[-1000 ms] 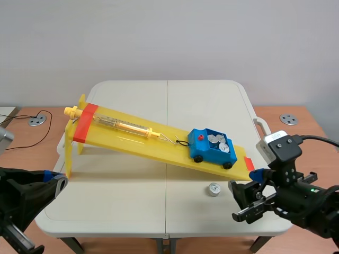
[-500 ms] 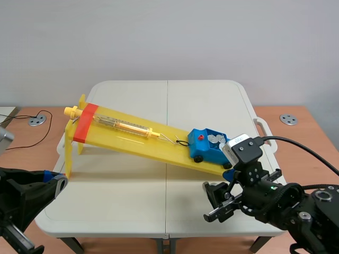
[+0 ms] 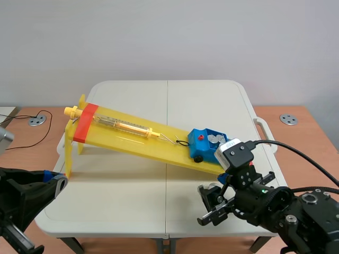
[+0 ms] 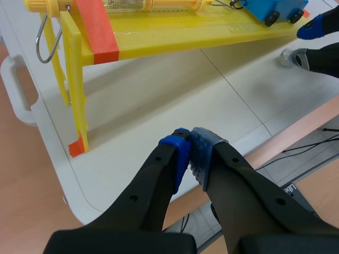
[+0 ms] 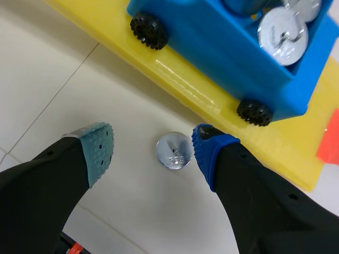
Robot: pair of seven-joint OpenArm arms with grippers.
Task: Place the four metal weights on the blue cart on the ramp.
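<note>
Fourth-weight pickup: right gripper (image 5: 153, 151), spread, straddles loose weight (image 5: 174, 151) on desk (image 5: 58, 79), blue cart (image 5: 212, 47) at 12 o'clock. Next: lower, close. Left gripper (image 4: 190, 153) closed, empty.

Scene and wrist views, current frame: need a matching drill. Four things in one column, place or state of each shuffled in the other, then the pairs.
Things:
1. loose weight
2. blue cart
3. left gripper
4. spring scale

Place or state:
A. shut on nothing, over the table
B. at the low end of the ramp, with other weights in it
C. on the table, between the fingers of the open right gripper
D. lying along the ramp's upper part

Pairs: 1-C, 2-B, 3-A, 4-D
</note>
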